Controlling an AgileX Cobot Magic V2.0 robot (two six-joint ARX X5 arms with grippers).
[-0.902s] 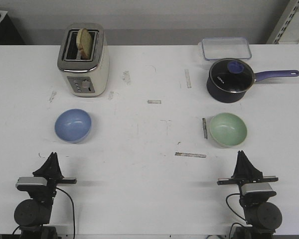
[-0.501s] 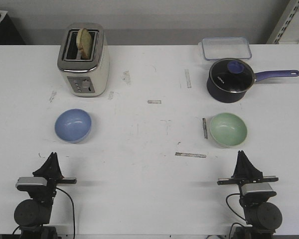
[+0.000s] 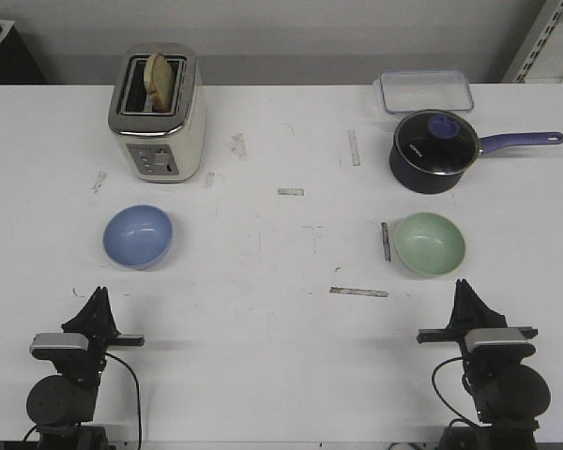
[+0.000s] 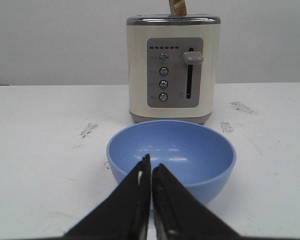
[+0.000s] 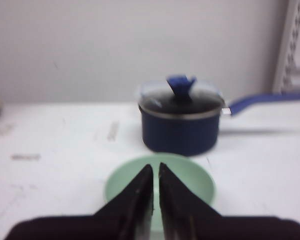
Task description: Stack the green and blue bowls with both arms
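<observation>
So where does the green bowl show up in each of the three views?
Front view: green bowl on the table's right side, between the saucepan and the right arm's fingers.
Left wrist view: not in it.
Right wrist view: low centre, partly behind the closed fingers.
Shared landmark: the saucepan, just beyond the bowl.

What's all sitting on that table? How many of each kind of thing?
Bowls: 2, the blue bowl and the green bowl
Toaster: 1, with a bread slice in its slot
Saucepan with lid: 1
Clear plastic container: 1
Total: 5 things, not counting the bread
</observation>
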